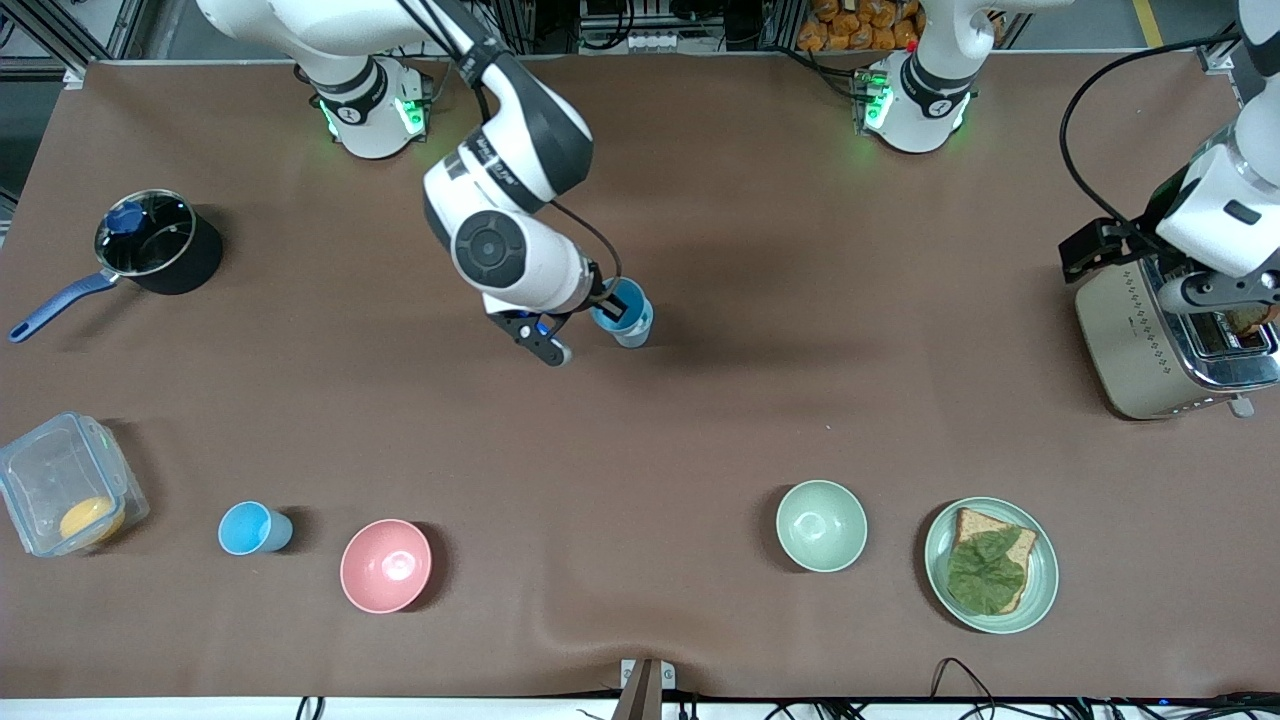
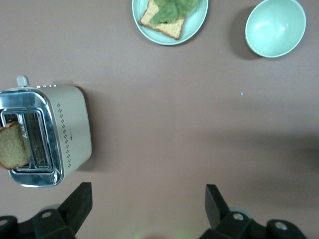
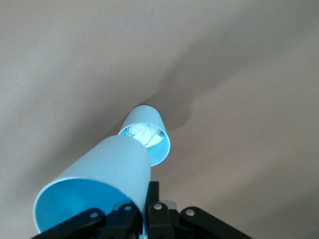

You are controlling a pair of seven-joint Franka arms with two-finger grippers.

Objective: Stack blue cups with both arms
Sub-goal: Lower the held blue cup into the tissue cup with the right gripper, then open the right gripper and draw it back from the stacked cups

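My right gripper [image 1: 604,306] is over the middle of the table and is shut on the wall of a light-blue cup [image 1: 619,300], one finger inside and one outside. In the right wrist view the gripper [image 3: 144,201] holds this cup [image 3: 99,172] tilted, its base close above a paler blue cup [image 3: 149,137] with a white scrap inside. That paler cup [image 1: 637,331] stands upright on the table right under the held one. A third blue cup [image 1: 254,528] stands near the front edge toward the right arm's end. My left gripper [image 1: 1215,292] waits open and empty [image 2: 147,209] high beside the toaster.
A toaster [image 1: 1165,345] with a bread slice [image 2: 12,147] stands at the left arm's end. A pale green bowl [image 1: 821,525], a green plate [image 1: 935,548] of toast and lettuce, a pink bowl [image 1: 386,565], a clear container [image 1: 60,480] and a black pot [image 1: 165,250] stand around.
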